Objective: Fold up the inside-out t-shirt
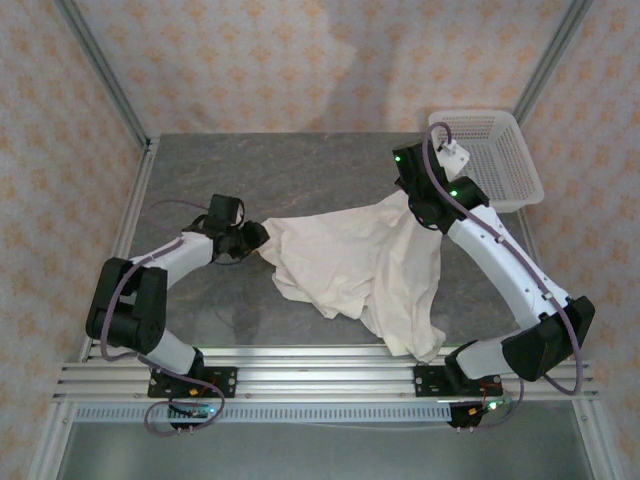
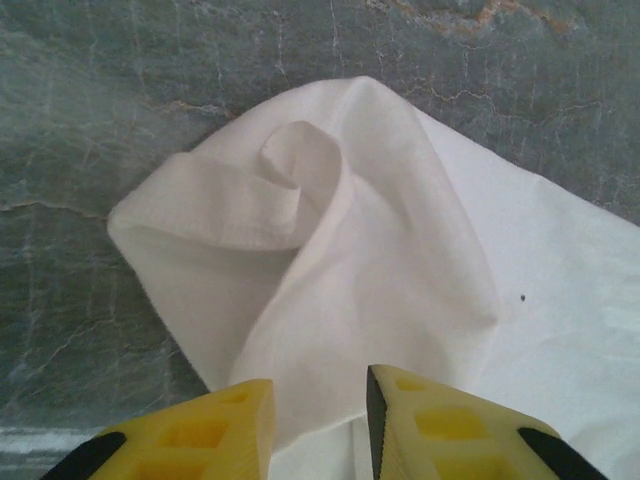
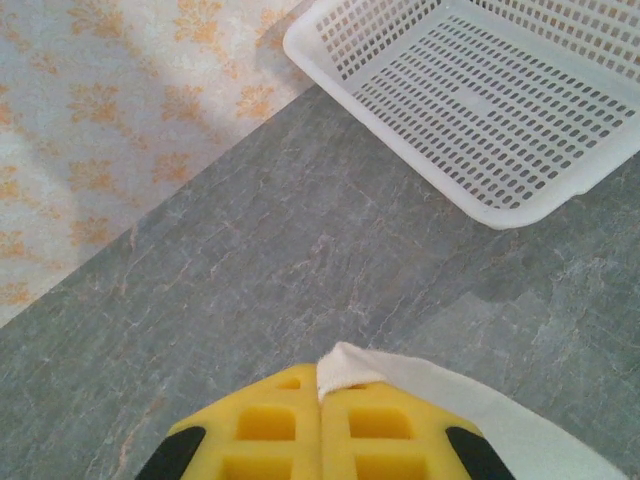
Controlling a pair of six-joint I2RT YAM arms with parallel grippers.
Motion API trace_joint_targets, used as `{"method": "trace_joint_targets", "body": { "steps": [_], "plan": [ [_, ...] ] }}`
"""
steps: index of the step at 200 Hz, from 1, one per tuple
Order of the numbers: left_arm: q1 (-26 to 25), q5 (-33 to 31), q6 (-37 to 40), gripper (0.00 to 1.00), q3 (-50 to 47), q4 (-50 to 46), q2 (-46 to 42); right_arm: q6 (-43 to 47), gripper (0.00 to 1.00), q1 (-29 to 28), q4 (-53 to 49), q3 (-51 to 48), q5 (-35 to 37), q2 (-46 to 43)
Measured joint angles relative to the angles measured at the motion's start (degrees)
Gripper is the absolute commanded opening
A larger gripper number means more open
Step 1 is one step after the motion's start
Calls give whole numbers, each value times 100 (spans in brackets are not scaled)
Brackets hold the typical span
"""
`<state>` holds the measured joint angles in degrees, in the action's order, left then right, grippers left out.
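Cream soft-cloth short-sleeved t-shirt [image 1: 350,265] lies crumpled on grey table [image 1: 300,170] between the arms. It looks light and limp, so best pinched at hems. Right gripper [image 3: 320,398] is clenched on a hem edge. Left gripper [image 2: 320,420] straddles a fold; grip unclear.

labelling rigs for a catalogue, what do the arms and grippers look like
The left arm and right arm are white with black joints and looping purple cables; green lights dot the right one. The fingers are yellow with square cut-outs.

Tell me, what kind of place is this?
Probably a robot test booth: two robot arms bolted to a metal rail, patterned walls boxing in a grey table, and a t-shirt on it.
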<state>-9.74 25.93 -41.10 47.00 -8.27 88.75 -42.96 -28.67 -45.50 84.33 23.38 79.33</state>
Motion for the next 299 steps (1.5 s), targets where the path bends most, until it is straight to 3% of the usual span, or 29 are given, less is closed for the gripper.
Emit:
{"method": "trace_joint_targets", "body": {
  "steps": [68, 112, 171, 234, 299],
  "plan": [
    [0, -208, -31, 40, -4, 188, 367, -11, 0, 0, 0, 0, -42, 0],
    [0, -428, 96, 39, 55, 4, 367, -13, 0, 0, -2, 0, -76, 0],
    [0, 90, 22, 37, 74, 472, 538, -13, 0, 0, -35, 0, -76, 0],
    [0, 282, -85, 41, 37, 695, 553, -15, 0, 0, -42, 0, -76, 0],
    [0, 507, -98, 41, -636, 730, 201, -15, 0, 0, -42, 0, -85, 0]
  ]
}}
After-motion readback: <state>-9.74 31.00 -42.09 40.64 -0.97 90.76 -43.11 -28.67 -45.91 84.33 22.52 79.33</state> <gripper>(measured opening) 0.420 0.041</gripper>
